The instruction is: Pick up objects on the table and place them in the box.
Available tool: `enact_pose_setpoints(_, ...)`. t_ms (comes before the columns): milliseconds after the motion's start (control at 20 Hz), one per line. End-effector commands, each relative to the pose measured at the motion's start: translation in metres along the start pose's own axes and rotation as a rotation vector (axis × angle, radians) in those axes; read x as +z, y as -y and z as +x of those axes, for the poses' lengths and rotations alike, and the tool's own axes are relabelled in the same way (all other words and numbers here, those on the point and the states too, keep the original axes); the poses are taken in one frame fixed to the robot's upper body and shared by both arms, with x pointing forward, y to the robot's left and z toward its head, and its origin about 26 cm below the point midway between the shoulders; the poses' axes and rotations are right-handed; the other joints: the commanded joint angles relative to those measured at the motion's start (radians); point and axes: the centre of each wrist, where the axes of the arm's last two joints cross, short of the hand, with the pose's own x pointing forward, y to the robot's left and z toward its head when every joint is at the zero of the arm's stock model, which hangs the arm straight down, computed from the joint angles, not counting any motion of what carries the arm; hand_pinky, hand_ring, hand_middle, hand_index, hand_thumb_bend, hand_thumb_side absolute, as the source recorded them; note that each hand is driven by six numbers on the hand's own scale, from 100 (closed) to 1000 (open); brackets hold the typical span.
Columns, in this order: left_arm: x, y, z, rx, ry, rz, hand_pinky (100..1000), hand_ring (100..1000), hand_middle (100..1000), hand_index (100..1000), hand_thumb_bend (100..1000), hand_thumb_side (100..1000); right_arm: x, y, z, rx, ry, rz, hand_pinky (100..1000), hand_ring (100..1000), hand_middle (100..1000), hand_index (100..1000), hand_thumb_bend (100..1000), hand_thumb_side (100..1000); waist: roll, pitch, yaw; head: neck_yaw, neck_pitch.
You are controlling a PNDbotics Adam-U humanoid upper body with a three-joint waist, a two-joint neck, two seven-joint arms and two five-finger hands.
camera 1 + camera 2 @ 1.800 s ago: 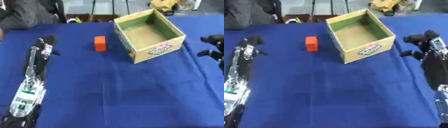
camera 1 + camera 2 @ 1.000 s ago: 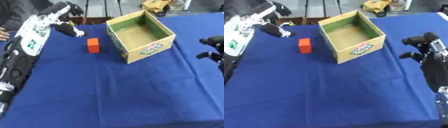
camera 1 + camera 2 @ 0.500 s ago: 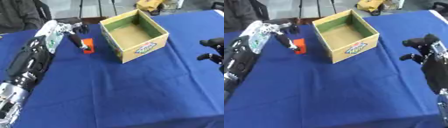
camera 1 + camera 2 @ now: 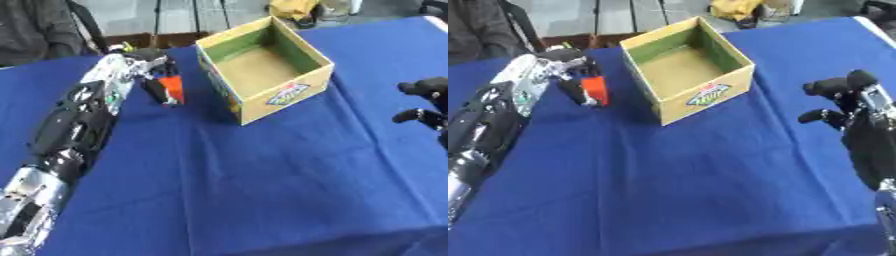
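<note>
The left hand (image 4: 149, 67) has its dark fingers curled down around the orange block (image 4: 172, 88), apparently pinching it from above where it sits on the blue table (image 4: 289, 185). That grip suits a lift: the block stands just left of the cardboard box (image 4: 267, 65), close to the box's near-left wall but apart from it, so a short raise and a sweep to the right would carry it over the rim.

The box is open at the top and looks empty inside, its green-lined walls standing upright, so the whole floor is free to receive the block. The left wall is the 1 edge to clear; I judge the block must rise above it before moving across, or it may knock the wall and shove the box.

The right hand (image 4: 842, 97) hangs well to the right of the box with its fingers curled and nothing in them, out of the way. In front of the box the table cloth lies bare, leaving room for the arm to swing.
</note>
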Motion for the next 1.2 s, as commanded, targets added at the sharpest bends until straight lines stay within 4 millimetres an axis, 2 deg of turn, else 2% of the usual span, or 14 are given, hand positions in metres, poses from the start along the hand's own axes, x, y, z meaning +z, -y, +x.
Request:
enact_pose_setpoints(50, 0.002, -0.009, -0.003, -0.006, -0.021, 0.059, 716, 769, 668, 800, 736, 263, -0.003, 0.002, 0.007, 0.014, 0.023, 0.016, 563, 854, 623, 673, 100, 809, -0.006, -0.010, -0.003, 0.003, 0.005)
enact_pose_setpoints(350, -0.001, 0.001, -0.004, -0.004, -0.027, 0.036, 701, 746, 638, 785, 712, 257, -0.004, 0.002, 0.007, 0.013, 0.025, 0.021, 564, 854, 623, 673, 100, 810, -0.007, -0.004, -0.007, 0.004, 0.003)
enact_pose_setpoints(450, -0.001, 0.003, -0.005, -0.005, -0.038, 0.048, 652, 690, 588, 749, 677, 242, -0.004, 0.002, 0.007, 0.014, 0.024, 0.021, 564, 854, 623, 673, 100, 810, -0.007, -0.002, -0.007, 0.002, 0.002)
enact_pose_setpoints(500, -0.001, 0.005, -0.005, -0.004, -0.043, 0.055, 596, 613, 539, 714, 673, 237, -0.004, 0.002, 0.007, 0.014, 0.024, 0.020, 565, 854, 623, 673, 100, 810, -0.007, -0.002, -0.008, 0.002, 0.002)
enact_pose_setpoints(650, -0.002, 0.009, -0.006, -0.006, -0.058, 0.076, 523, 525, 482, 663, 661, 227, -0.004, 0.002, 0.007, 0.014, 0.025, 0.021, 565, 854, 623, 673, 100, 810, -0.007, 0.000, -0.009, 0.000, 0.001)
enact_pose_setpoints(700, -0.002, 0.009, -0.007, -0.008, -0.061, 0.080, 479, 471, 444, 621, 647, 218, -0.004, 0.002, 0.007, 0.014, 0.024, 0.021, 565, 855, 623, 673, 100, 810, -0.006, 0.000, -0.009, -0.001, 0.001)
enact_pose_setpoints(850, -0.001, 0.008, -0.008, -0.008, -0.065, 0.108, 391, 398, 367, 548, 621, 201, -0.004, 0.002, 0.007, 0.014, 0.023, 0.021, 565, 855, 623, 674, 100, 810, -0.005, -0.001, -0.009, -0.002, 0.000)
enact_pose_setpoints(900, -0.001, 0.006, -0.007, -0.003, -0.061, 0.128, 350, 367, 334, 510, 610, 196, -0.004, 0.002, 0.007, 0.014, 0.023, 0.021, 565, 855, 623, 674, 100, 810, -0.005, -0.001, -0.010, -0.003, 0.000)
enact_pose_setpoints(1050, 0.003, -0.009, -0.003, 0.016, -0.031, 0.207, 321, 349, 316, 485, 606, 202, -0.004, 0.002, 0.007, 0.015, 0.023, 0.020, 566, 855, 623, 674, 100, 810, -0.006, -0.003, -0.012, -0.005, 0.001)
enact_pose_setpoints(1200, 0.011, -0.040, 0.007, 0.013, 0.025, 0.296, 315, 350, 316, 476, 604, 217, -0.003, 0.003, 0.006, 0.016, 0.020, 0.020, 566, 855, 623, 674, 100, 810, -0.006, -0.007, -0.015, -0.004, 0.003)
